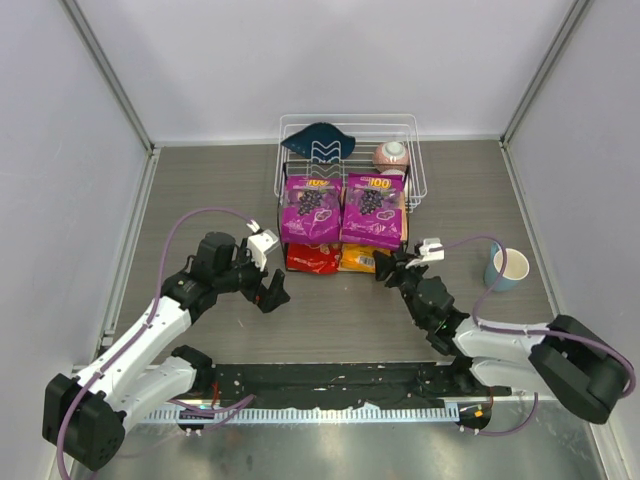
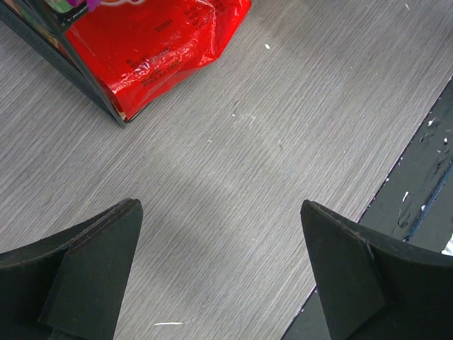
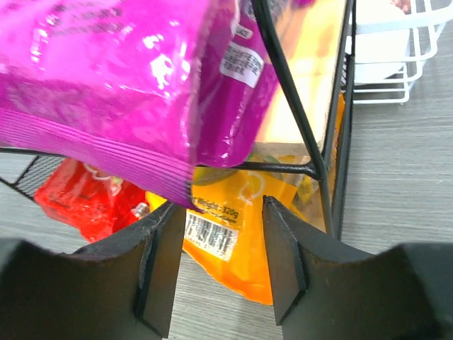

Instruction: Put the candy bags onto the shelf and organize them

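The shelf (image 1: 405, 215) holds two purple candy bags (image 1: 309, 208) (image 1: 372, 208) side by side on its upper board. A red bag (image 1: 311, 259) and an orange-yellow bag (image 1: 358, 259) lie on the lower board, their ends sticking out the front. My left gripper (image 1: 273, 295) is open and empty over the table, left of the red bag (image 2: 156, 46). My right gripper (image 1: 392, 268) is open at the shelf's front right corner. In its wrist view its fingers (image 3: 159, 262) flank the orange-yellow bag's (image 3: 248, 234) end without closing, below a purple bag (image 3: 127, 85).
A white wire basket (image 1: 410, 150) behind the shelf holds a dark blue cloth (image 1: 318, 138) and a pink bowl (image 1: 391, 154). A light blue cup (image 1: 507, 267) stands at the right. A black strip (image 1: 330, 385) runs along the near edge.
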Tool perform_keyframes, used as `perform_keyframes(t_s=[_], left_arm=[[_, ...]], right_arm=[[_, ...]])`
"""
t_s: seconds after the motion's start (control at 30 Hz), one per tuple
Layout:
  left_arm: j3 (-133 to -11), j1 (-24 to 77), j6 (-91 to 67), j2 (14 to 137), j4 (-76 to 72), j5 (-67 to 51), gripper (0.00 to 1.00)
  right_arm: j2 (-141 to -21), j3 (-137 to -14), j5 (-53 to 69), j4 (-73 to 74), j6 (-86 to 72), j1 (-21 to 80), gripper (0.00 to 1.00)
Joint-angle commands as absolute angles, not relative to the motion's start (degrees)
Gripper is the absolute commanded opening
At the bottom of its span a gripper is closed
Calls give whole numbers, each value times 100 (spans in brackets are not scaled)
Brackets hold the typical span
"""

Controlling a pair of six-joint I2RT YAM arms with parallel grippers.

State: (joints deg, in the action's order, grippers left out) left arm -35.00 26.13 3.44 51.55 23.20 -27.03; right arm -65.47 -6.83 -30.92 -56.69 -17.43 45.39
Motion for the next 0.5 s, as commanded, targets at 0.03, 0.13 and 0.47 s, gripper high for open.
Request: perform_keyframes(t_s=[0.03, 0.13, 0.47], left_arm=[[-3489, 2601, 413, 5036, 2259, -2786, 100], [-3472, 2602, 413, 5019, 2259, -2777, 100], [-3472, 2601, 439, 4992, 2267, -2830, 100]], right_arm=[[-5679, -791, -2488, -4601, -2030, 4518, 55], [-5160, -817, -2102, -3696, -2249, 4518, 56], [-3718, -1195, -915, -916, -2804, 4526, 59]])
